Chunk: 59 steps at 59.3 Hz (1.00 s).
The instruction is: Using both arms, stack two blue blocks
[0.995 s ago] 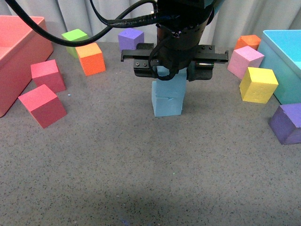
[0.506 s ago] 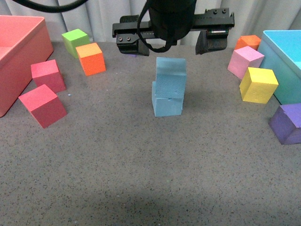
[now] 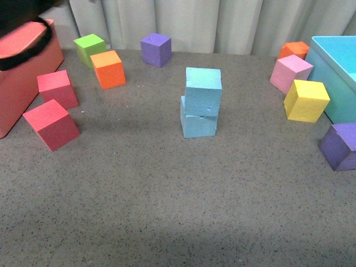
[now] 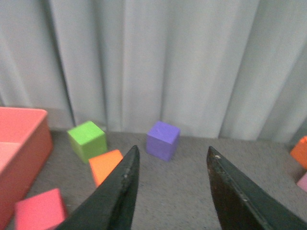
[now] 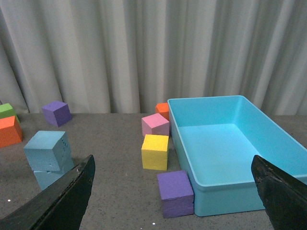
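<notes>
Grey speckled table (image 3: 167, 194), curtain along far edge. Lower blue block (image 3: 198, 123) sits mid-table, carrying the upper blue block (image 3: 203, 90).

Left edge: red bin (image 3: 22, 78), two red cubes (image 3: 51, 124) beside it.

Far-left: green cube (image 3: 90, 48), orange cube (image 3: 108, 69), purple cube (image 3: 155, 49).

Right edge: turquoise bin (image 3: 336, 72), with pink cube (image 3: 290, 73), yellow cube (image 3: 305, 100), orange-red cube (image 3: 293, 49) and second purple cube (image 3: 339, 146) near it.

One cube (image 3: 202, 90) sits on another (image 3: 198, 123), slightly askew, mid-surface (image 3: 167, 194). Ahead of the left fingers (image 4: 125, 179) a cube (image 4: 163, 139) lies between them; ahead of the right fingers (image 5: 76, 184) a bin (image 5: 230, 143) sits between them.
</notes>
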Available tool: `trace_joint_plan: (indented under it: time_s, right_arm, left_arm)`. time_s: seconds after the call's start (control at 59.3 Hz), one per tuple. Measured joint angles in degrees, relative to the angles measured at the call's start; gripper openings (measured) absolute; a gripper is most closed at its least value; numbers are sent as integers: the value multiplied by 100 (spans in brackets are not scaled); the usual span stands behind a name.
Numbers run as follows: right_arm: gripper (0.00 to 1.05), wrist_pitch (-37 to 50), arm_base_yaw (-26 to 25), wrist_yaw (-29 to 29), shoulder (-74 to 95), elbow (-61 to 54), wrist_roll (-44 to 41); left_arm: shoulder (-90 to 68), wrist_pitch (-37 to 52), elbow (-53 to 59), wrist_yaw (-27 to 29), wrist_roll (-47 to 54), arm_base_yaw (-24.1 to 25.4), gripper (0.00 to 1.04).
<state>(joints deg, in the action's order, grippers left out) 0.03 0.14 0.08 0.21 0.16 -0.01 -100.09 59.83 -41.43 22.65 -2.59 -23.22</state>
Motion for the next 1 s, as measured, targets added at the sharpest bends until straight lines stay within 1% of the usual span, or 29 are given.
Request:
trace_joint_plan:
  time_s: [0.067, 0.169, 0.186, 0.287, 0.489, 0.59, 0.793, 0.894, 0.928, 0.961, 0.995]
  right_arm:
    - [95, 0, 0, -9, 0, 0, 0]
    - [95, 0, 0, -17, 0, 0, 2]
    - [95, 0, 0, -15, 0, 0, 0]
    - [95, 0, 0, -9, 0, 0, 0]
    - [95, 0, 0, -13, 0, 0, 0]
    - [95, 0, 0, -15, 0, 0, 0]
    - [95, 0, 0, -13, 0, 0, 0]
    - [95, 0, 0, -15, 0, 0, 2]
    - [95, 0, 0, -15, 0, 0, 0]
    - [95, 0, 0, -15, 0, 0, 0]
    - [95, 0, 0, -15, 0, 0, 0]
  left_arm:
    - [498, 238, 636, -181, 90, 238, 28]
    - [1040, 323, 1532, -511, 144, 570, 6]
    - [1161, 323, 1705, -592, 140, 634, 4]
    - [1460, 684, 2293, -863, 175, 852, 4]
    - [2334, 479, 3003, -1226, 208, 1259, 4]
    - [2940, 201, 3327, -1405, 210, 1460, 4]
    - [3818, -354, 3665, -1659, 212, 1681, 4]
    - [4441, -809, 3834, -1757, 212, 1816, 4]
    - [4588, -922, 3869, -1878, 212, 1904, 4]
    - [4784, -1082, 3908, -2157, 216, 2085, 4]
    - [4929, -1198, 3934, -2197, 216, 2177, 4]
